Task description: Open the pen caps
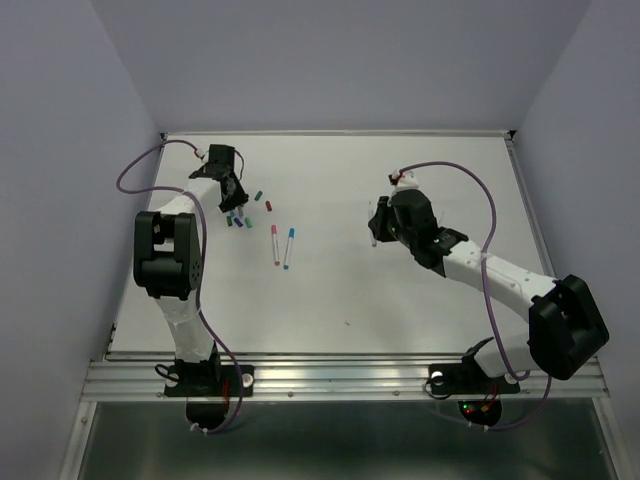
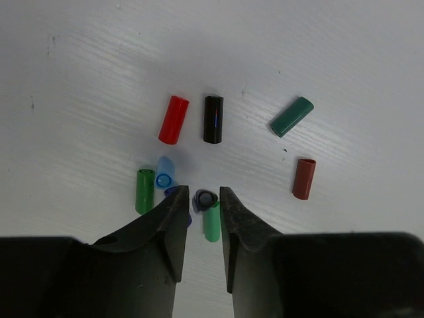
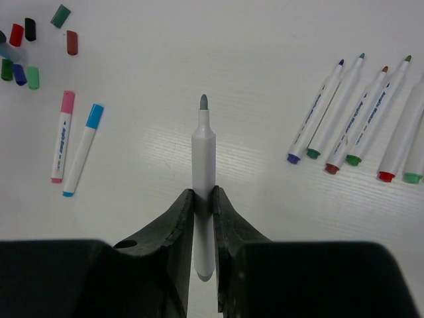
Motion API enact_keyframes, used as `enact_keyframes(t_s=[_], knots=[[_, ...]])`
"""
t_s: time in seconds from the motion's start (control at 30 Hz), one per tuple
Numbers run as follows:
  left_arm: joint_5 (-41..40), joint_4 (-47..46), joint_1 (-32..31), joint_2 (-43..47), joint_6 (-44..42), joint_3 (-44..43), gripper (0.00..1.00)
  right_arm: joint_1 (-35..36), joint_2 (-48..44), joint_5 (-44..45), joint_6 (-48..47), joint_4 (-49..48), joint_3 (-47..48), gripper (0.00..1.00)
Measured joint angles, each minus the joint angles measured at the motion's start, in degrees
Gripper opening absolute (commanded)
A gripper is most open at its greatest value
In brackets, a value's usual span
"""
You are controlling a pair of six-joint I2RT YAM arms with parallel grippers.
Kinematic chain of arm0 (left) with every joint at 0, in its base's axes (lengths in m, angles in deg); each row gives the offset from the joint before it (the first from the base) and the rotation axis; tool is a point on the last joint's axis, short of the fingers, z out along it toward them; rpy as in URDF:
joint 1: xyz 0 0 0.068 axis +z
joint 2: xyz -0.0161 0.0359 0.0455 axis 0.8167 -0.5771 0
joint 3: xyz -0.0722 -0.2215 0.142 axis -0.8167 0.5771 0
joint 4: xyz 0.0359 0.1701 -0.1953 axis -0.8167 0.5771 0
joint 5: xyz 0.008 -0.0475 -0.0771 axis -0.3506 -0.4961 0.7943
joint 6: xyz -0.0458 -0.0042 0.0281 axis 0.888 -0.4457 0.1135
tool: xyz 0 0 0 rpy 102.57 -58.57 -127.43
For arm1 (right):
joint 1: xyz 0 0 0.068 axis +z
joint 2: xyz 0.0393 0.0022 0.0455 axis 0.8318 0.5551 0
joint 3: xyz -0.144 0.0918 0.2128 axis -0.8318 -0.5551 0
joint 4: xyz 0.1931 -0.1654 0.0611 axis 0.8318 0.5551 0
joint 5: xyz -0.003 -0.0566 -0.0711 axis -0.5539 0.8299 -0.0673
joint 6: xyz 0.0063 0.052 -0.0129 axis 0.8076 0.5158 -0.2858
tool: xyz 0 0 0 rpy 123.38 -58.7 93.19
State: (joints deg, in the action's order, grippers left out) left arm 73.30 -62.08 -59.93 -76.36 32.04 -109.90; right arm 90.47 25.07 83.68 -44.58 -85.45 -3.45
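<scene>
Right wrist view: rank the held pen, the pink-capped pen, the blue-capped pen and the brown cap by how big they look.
1. held pen, though it is nearest, which inflates it
2. pink-capped pen and blue-capped pen: they look alike
3. brown cap

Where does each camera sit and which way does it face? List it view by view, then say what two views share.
Top external: above and behind the bases, looking down on the white table; both arms whole.
Left wrist: on the left arm, looking down on loose caps; left gripper at bottom.
Right wrist: on the right arm, looking down across the table; right gripper clamps an uncapped pen.
Shared: the pink-capped pen shows in top and right-wrist views.
</scene>
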Motion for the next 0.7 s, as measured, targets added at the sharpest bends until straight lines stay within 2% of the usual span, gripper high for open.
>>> enact_keyframes(t_s=[0.07,0.23,0.3,0.43,0.47,0.5,0.7], knots=[[-0.13,0.07,-0.04,0.0,-0.02,-0.09,0.46,-0.11,0.0,0.09,0.0,0.02,0.0,0.01],[-0.24,0.13,-0.15,0.0,-0.04,-0.11,0.47,-0.63,0.02,0.26,0.0,0.55,0.0,0.01],[-0.13,0.17,-0.17,0.0,-0.07,-0.17,0.51,-1.03,0.02,0.48,0.02,0.96,0.0,0.01],[1.18,0.13,-0.35,0.11,-0.28,-0.44,0.76,-2.6,0.02,1.55,0.63,2.21,0.0,0.01],[1.62,0.11,-0.37,0.31,-0.48,-0.44,0.88,-3.3,0.02,2.14,1.11,2.69,0.0,0.02],[2.43,0.17,-0.46,0.76,-0.44,-0.44,0.93,-4.33,0.02,2.91,1.6,3.41,0.0,0.02],[6.43,-1.6,-1.62,9.66,-1.14,0.61,0.99,-11.06,0.02,8.13,4.33,7.13,0.0,0.02]])
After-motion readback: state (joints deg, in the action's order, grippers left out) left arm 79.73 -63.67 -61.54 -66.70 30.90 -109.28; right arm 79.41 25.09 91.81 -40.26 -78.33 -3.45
